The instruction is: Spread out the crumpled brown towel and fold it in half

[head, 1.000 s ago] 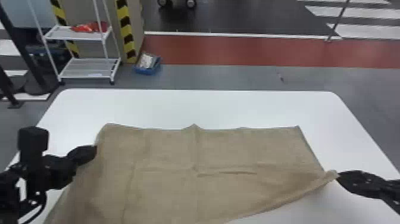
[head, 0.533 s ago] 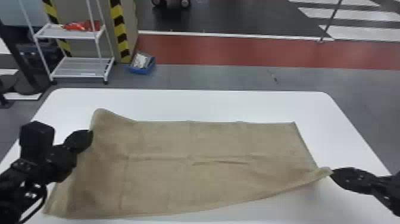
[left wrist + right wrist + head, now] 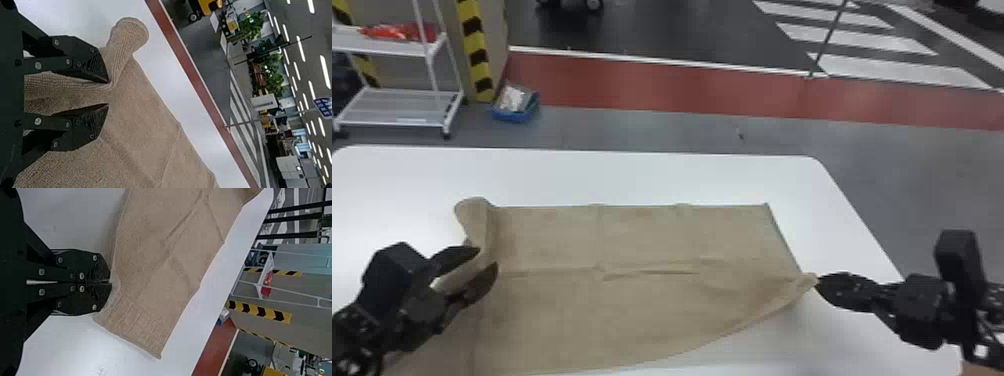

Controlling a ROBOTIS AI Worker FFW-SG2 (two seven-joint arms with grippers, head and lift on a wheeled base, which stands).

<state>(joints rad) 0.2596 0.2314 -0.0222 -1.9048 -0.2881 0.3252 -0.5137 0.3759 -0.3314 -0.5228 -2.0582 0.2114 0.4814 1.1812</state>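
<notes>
The brown towel (image 3: 632, 300) lies mostly spread on the white table, its far-left corner curled up and a crease across its middle. At its left edge my left gripper (image 3: 474, 262) is open, with a rolled part of the towel between its fingers. The left wrist view shows the left gripper (image 3: 107, 93) with towel (image 3: 137, 117) running between the parted fingers. My right gripper (image 3: 818, 284) pinches the towel's right near corner, which is drawn to a point. In the right wrist view the right gripper (image 3: 110, 282) is closed on the edge of the towel (image 3: 156, 278).
White table (image 3: 642, 175) surface borders the towel at the far side and the right. Beyond the table, on the floor, stand a white wire shelf (image 3: 407, 122) and a blue box (image 3: 516, 115).
My left gripper has opened, and the towel's far-left corner has curled over. The head view has shifted. My right gripper keeps its hold on the corner.
</notes>
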